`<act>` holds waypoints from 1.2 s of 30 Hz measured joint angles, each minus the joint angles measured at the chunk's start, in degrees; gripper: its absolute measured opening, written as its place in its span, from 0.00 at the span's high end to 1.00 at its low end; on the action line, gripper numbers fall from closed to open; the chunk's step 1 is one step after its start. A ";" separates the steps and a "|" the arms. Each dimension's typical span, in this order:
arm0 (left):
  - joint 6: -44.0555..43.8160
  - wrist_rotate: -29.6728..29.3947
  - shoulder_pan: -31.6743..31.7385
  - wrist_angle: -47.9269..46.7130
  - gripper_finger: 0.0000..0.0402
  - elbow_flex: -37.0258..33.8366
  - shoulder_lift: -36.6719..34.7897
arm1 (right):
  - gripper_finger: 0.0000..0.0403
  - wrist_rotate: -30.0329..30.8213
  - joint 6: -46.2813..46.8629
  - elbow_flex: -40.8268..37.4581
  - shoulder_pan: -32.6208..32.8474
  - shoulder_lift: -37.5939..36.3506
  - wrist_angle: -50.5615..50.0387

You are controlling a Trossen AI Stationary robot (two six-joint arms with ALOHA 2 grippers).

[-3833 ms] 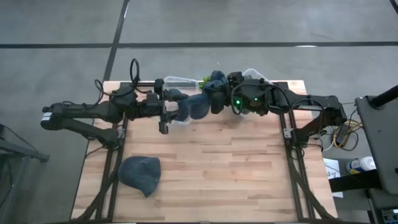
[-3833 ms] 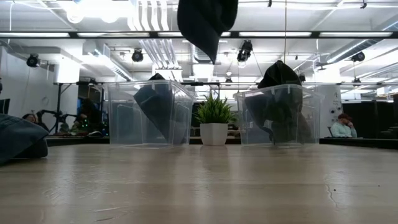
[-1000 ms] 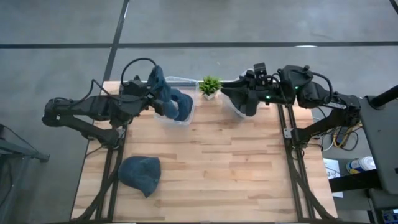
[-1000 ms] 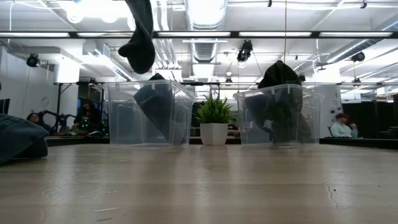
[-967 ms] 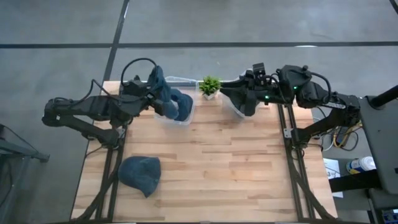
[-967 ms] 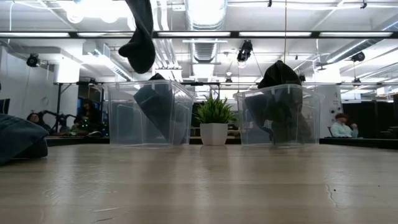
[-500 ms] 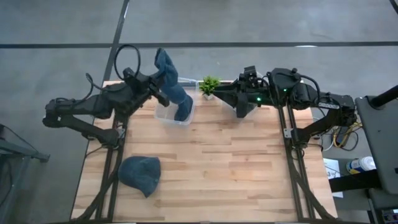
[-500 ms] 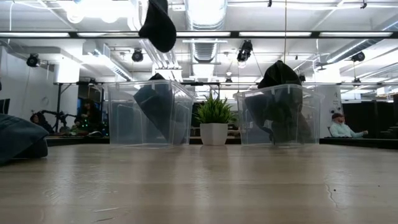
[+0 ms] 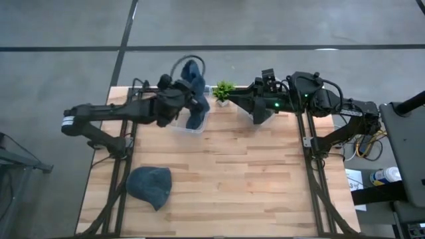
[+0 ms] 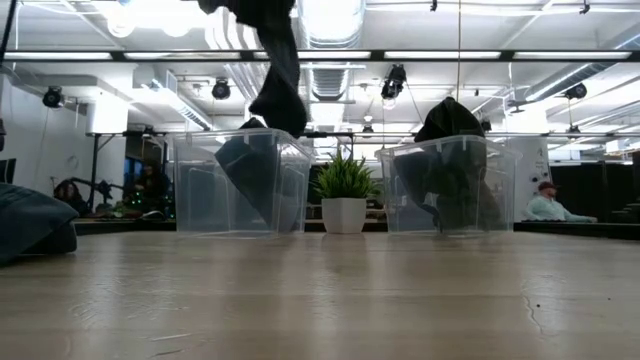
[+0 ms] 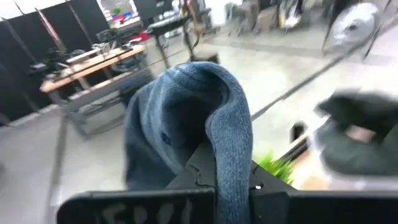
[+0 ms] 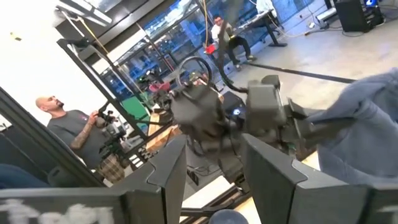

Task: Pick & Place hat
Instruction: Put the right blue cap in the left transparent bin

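My left gripper [image 9: 180, 93] is shut on a blue knitted hat [image 9: 193, 78], high above the left clear bin [image 10: 235, 185]. In the low view this hat [image 10: 277, 75] hangs down just over the bin's rim. Another blue hat [image 10: 252, 180] leans inside that bin. A third blue hat [image 9: 149, 185] lies flat on the table near the front left. My right gripper [image 12: 217, 180] stands open and empty over the right clear bin [image 10: 450, 185], which holds a dark hat [image 10: 452, 170]. My left gripper holds the blue hat high up, with the knit [image 11: 230, 130] draped over and around its fingers, which show on both sides of the cloth. Which part of the hat it has cannot be told. The hat hangs slack below the gripper, clear of the bin and the table.
A small potted plant [image 9: 224, 91] stands between the two bins at the table's far edge. The middle and near right of the wooden table [image 9: 252, 186] are bare. People show in the room behind, at least two in the right wrist view [image 12: 68, 134].
My left gripper has carried the blue hat toward the table's right, from beside the left bin to over it. The hat swung up toward the far edge on the way and now hangs down longer. My right gripper has shifted slightly toward the plant.
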 joint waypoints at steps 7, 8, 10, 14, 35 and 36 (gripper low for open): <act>-5.24 -3.06 0.02 -12.63 1.00 -0.26 -0.02 | 0.65 -0.14 0.00 0.00 0.15 -0.02 -0.36; -6.26 -3.06 0.02 -13.91 1.00 -0.28 -0.08 | 0.65 -0.14 0.00 0.00 0.15 -0.02 -0.38; -8.21 -3.07 0.02 -14.81 1.00 -0.58 -0.11 | 0.65 -0.16 0.00 0.00 0.14 -0.02 -0.44; -10.58 -2.33 -0.14 -14.64 1.00 -2.35 0.12 | 0.64 -0.16 -0.17 0.00 0.13 -0.02 -0.47; -13.82 4.72 -1.40 -2.91 1.00 -16.11 0.15 | 0.65 -0.14 -0.24 0.00 0.13 -0.02 -1.33; -14.01 5.27 -1.86 -3.50 1.00 -16.13 0.15 | 0.65 -0.14 -0.24 0.00 0.13 -0.02 -1.34</act>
